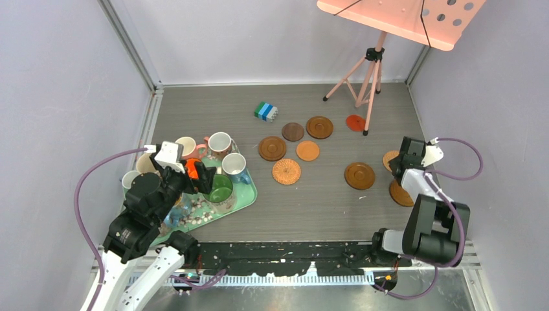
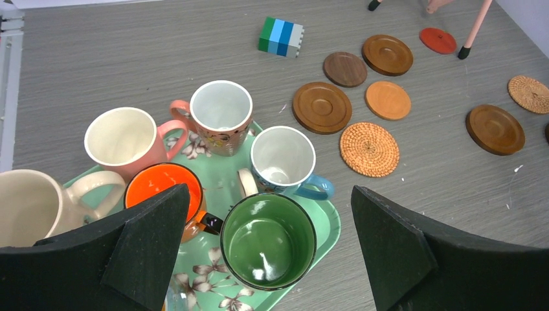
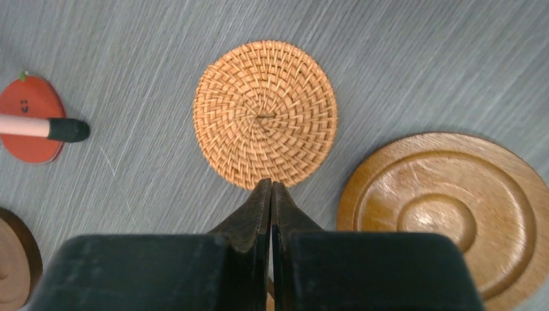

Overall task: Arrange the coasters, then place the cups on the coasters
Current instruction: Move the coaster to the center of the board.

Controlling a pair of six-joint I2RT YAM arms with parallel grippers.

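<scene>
Several cups stand on the mint tray [image 2: 327,223] at the left: green-inside [image 2: 268,240], orange-inside [image 2: 158,188], white-and-blue [image 2: 283,159], pink [image 2: 123,137], cream [image 2: 26,207] and a floral one [image 2: 221,111]. My left gripper [image 2: 269,192] [image 1: 202,176] hangs open above the green-inside cup, holding nothing. Coasters lie spread over the table, among them a wicker one [image 1: 286,172] and dark wood ones [image 1: 272,148] [image 1: 359,175]. My right gripper [image 3: 270,184] [image 1: 396,170] is shut, its tips at the near edge of a second wicker coaster [image 3: 265,113], beside a brown wooden coaster [image 3: 447,214].
A blue-green toy block [image 1: 266,111] sits at the back. A pink music stand [image 1: 372,71] rises at the back right; one rubber foot [image 3: 65,129] rests by the red coaster [image 3: 29,116]. Walls enclose the table on three sides.
</scene>
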